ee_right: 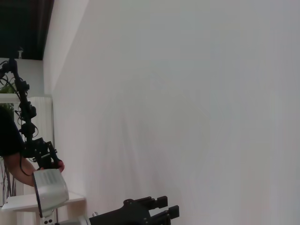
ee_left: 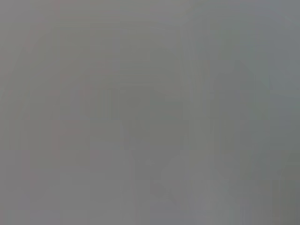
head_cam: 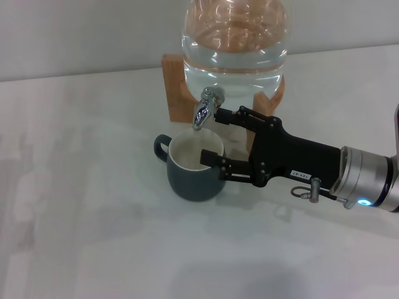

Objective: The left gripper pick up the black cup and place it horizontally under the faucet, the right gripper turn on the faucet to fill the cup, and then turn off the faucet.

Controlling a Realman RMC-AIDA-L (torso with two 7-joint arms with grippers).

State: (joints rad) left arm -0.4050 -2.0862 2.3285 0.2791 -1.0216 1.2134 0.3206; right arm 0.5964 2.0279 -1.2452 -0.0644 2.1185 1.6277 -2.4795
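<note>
The black cup [head_cam: 193,177] stands upright on the white table, its cream inside open to the top and its loop handle pointing left. The faucet [head_cam: 202,111], a chrome tap on the clear water jar [head_cam: 234,43], hangs just above the cup's far rim. My right gripper [head_cam: 212,137] reaches in from the right and is open. Its upper finger rests beside the faucet's body, and its lower finger lies over the cup's right rim. I cannot tell whether water is running. The left gripper is out of view, and the left wrist view is plain grey.
The jar sits on a wooden stand [head_cam: 174,87] at the back of the white table [head_cam: 93,218]. In the right wrist view a white wall fills the picture, with black claw parts [ee_right: 150,211] and a silver cylinder [ee_right: 49,190] low down.
</note>
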